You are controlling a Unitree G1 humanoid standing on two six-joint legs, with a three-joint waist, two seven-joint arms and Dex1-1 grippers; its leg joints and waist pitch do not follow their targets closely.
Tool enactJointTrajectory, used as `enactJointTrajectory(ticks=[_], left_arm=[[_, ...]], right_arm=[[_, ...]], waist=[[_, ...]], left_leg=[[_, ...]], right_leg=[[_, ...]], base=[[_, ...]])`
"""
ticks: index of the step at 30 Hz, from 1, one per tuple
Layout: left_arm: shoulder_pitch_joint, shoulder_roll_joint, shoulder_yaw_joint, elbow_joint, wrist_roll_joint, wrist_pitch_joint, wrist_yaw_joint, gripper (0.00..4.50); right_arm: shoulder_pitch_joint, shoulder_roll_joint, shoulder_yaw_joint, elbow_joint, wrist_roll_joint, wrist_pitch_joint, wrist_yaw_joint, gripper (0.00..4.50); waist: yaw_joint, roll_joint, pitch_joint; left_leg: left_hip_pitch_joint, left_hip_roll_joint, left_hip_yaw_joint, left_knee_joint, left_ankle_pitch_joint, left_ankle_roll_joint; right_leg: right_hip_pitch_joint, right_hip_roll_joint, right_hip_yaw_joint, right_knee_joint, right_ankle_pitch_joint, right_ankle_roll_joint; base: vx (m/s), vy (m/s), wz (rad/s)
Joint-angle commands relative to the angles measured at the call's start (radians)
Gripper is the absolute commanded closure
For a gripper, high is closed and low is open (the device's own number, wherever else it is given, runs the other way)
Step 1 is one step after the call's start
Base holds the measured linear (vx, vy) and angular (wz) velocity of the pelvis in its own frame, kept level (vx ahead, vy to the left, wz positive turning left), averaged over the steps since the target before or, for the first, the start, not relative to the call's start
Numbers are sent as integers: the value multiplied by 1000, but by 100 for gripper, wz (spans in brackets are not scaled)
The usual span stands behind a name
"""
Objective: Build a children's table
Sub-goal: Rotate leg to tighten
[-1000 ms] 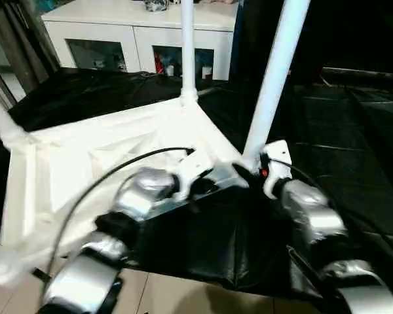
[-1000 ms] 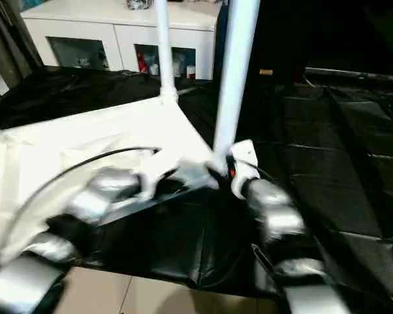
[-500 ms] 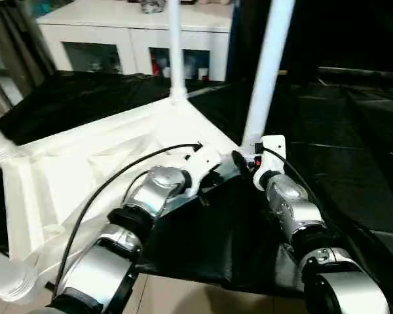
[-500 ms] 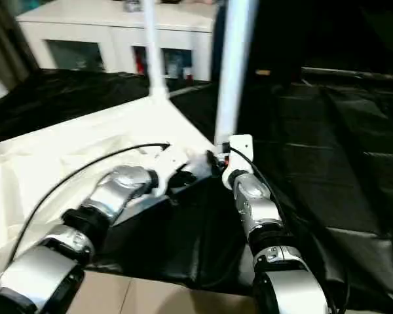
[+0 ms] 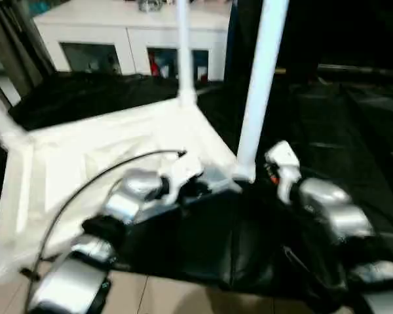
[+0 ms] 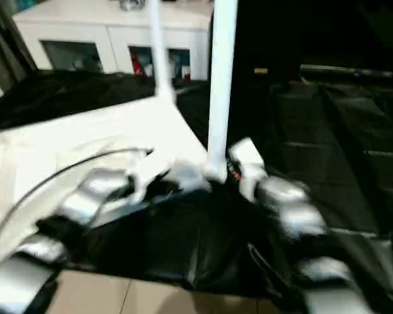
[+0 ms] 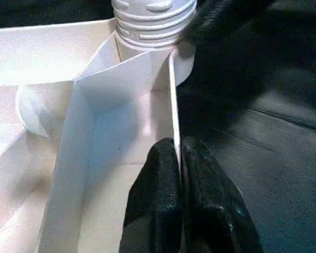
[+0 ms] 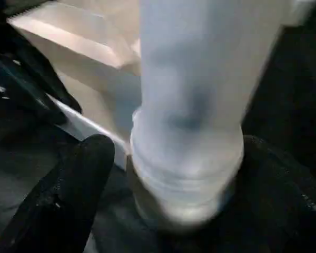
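Observation:
The children's table lies upside down: a white ribbed tabletop on black sheeting. A long white leg stands upright in the near right corner socket, and a second leg rises at the far corner. A third leg slants off at the left edge. My left gripper is shut on the tabletop's thin rim just beside that near socket. My right gripper is open, one black finger on each side of the near leg's base and slightly apart from it.
A white glass-doored cabinet stands behind the tabletop. Black sheeting covers the surface to the right and front. Pale floor tiles show at the near edge. A black cable arcs over my left forearm.
My right gripper's fingers have spread wider around the near leg's base. The left gripper keeps its pinch on the rim. The camera has shifted a little.

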Motion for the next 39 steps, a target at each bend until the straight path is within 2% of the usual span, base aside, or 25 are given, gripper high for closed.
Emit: enactJointTrajectory(ticks=[1,5,7,8,10,13,17,19,25,26,28,32,33,34,35,36,37,38,39], left_arm=[[21,1,-8,-74,-70,-9,-93,450],[54,32,-18,-138,-81,18,-147,450],[61,37,-18,-150,-83,23,-153,450],[68,40,-16,-160,-84,26,-157,450],[73,41,-14,-164,-84,27,-158,450],[74,40,-8,-162,-80,23,-149,450],[75,41,-5,-169,-77,30,-143,450],[75,43,-4,-170,-77,31,-143,450],[77,40,0,-173,-69,35,-129,450],[70,30,4,-159,-62,32,-100,450],[52,13,10,-127,-41,32,-42,450],[-11,-40,27,-21,8,40,134,450],[-11,-40,27,-21,8,40,134,450],[-29,-59,31,2,15,46,174,450],[-60,-99,35,35,29,62,258,450],[-69,-116,37,42,30,71,284,450],[-69,-116,37,42,30,71,284,450],[-76,-128,38,47,36,77,318,450],[-79,-141,38,50,38,78,333,450]], right_arm=[[-1,-11,17,-49,25,8,56,56],[16,-38,32,-95,46,32,120,56],[23,-44,40,-108,51,41,141,56],[31,-51,46,-121,52,53,159,82],[39,-57,55,-129,44,54,172,89],[46,-60,63,-129,27,44,177,127],[51,-67,70,-131,19,36,178,146],[52,-68,70,-130,19,38,176,167],[61,-67,61,-135,26,62,164,177],[62,-54,48,-124,29,79,132,177],[57,-23,21,-85,21,88,39,178],[34,82,-58,13,7,119,-254,178],[34,82,-58,13,7,119,-254,178],[28,116,-83,36,9,123,-341,178],[12,183,-124,79,-5,123,-536,178],[9,210,-139,89,-5,118,-599,178],[9,210,-139,89,-5,118,-599,178],[7,232,-150,94,-3,100,-643,178],[9,255,-152,89,2,71,-647,178]], waist=[[8,-15,-62],[19,-15,-62],[19,-14,-61],[21,-18,-61],[20,-19,-62],[19,-20,-63],[20,-19,-61],[18,-18,-62],[18,-18,-63],[17,-22,-63],[16,-21,-62],[8,-22,-61],[6,-22,-61],[5,-21,-61],[1,-17,-60],[-3,-7,-60],[-7,-14,-61],[-10,-15,-61],[-9,-1,-63]], left_leg=[[-7,26,0,-66,-158,100],[-3,28,1,-67,-150,93],[-4,27,2,-68,-147,92],[-6,27,1,-68,-140,92],[-7,27,1,-67,-134,94],[-8,24,2,-66,-123,94],[-5,23,2,-66,-137,88],[-6,24,2,-67,-134,87],[-7,23,2,-65,-126,92],[-7,23,3,-65,-127,92],[-7,23,2,-66,-124,88],[-1,17,0,-68,-132,54],[-3,16,0,-69,-129,52],[-2,17,0,-69,-134,52],[-1,15,2,-68,-133,50],[-1,15,-2,-72,-136,29],[-2,13,-1,-71,-137,27],[-1,14,0,-70,-141,31],[-2,14,-2,-69,-143,37]], right_leg=[[63,-61,53,-78,-321,-173],[60,-60,56,-76,-306,-172],[60,-58,55,-76,-302,-172],[63,-58,56,-74,-292,-169],[62,-59,56,-73,-286,-169],[63,-59,56,-73,-279,-169],[61,-59,56,-79,-319,-155],[62,-58,56,-77,-305,-158],[63,-58,55,-75,-286,-164],[63,-57,55,-76,-290,-162],[62,-58,56,-76,-303,-157],[59,-58,54,-85,-362,-133],[61,-58,54,-85,-360,-128],[60,-58,54,-86,-361,-127],[55,-59,57,-88,-365,-130],[57,-59,53,-87,-376,-126],[60,-57,52,-91,-376,-120],[59,-58,54,-90,-358,-125],[61,-59,54,-87,-341,-131]], base=[[0,0,0],[0,0,0],[0,0,0],[0,0,0],[0,0,0],[0,0,0],[0,0,0],[0,0,0],[0,0,0],[0,0,0],[0,0,0],[0,0,0],[0,0,0],[0,0,0],[0,0,0],[0,0,0],[0,0,0],[0,0,0],[0,0,0]])
